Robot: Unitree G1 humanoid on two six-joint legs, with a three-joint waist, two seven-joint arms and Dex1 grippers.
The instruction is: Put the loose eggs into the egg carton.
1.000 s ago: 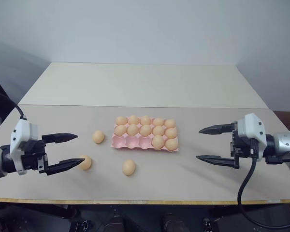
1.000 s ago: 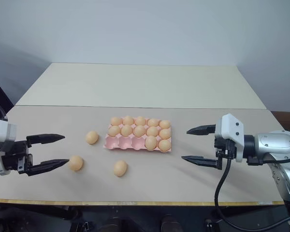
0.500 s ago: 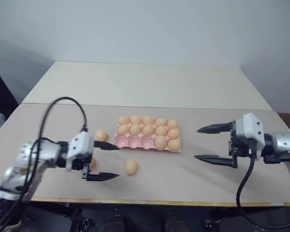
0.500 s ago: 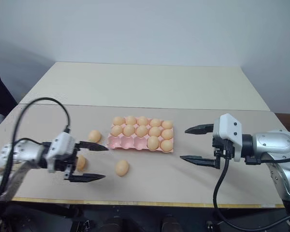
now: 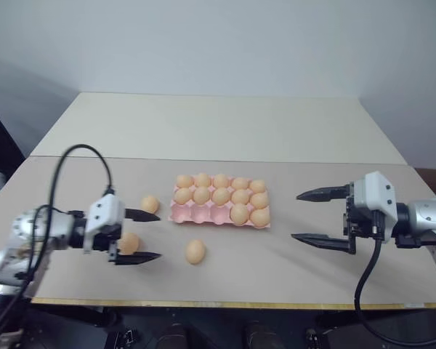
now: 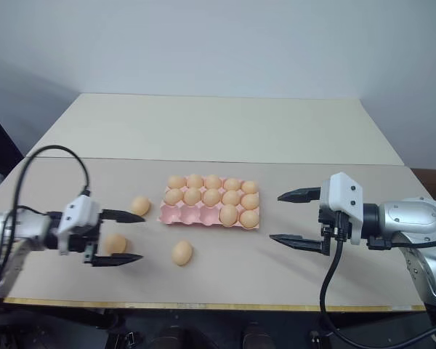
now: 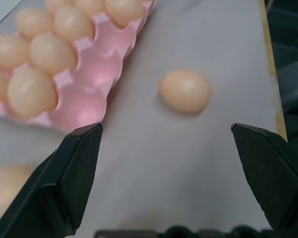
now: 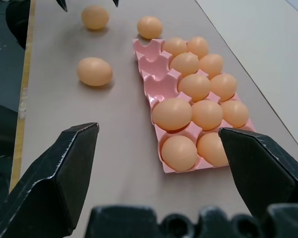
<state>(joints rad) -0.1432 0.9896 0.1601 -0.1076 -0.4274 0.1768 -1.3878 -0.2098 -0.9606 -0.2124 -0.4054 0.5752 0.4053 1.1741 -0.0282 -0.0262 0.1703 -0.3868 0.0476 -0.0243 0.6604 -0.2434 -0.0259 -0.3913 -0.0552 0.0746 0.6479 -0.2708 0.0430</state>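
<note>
A pale beige bench [image 5: 225, 131] is standing before a plain grey-white wall. The pink egg carton [image 5: 219, 211] is sitting mid-bench, twelve eggs filling it and three near-row cups bare. Three loose eggs are lying to its left and in front of it: one [image 5: 150, 203] just beside the carton, one [image 5: 195, 251] nearer the front edge, one [image 5: 128, 243] between the wide-open jaws of the left gripper [image 5: 150, 235], seemingly untouched. The right gripper [image 5: 310, 216] is hovering right of the carton, jaws spread, holding nothing.
</note>
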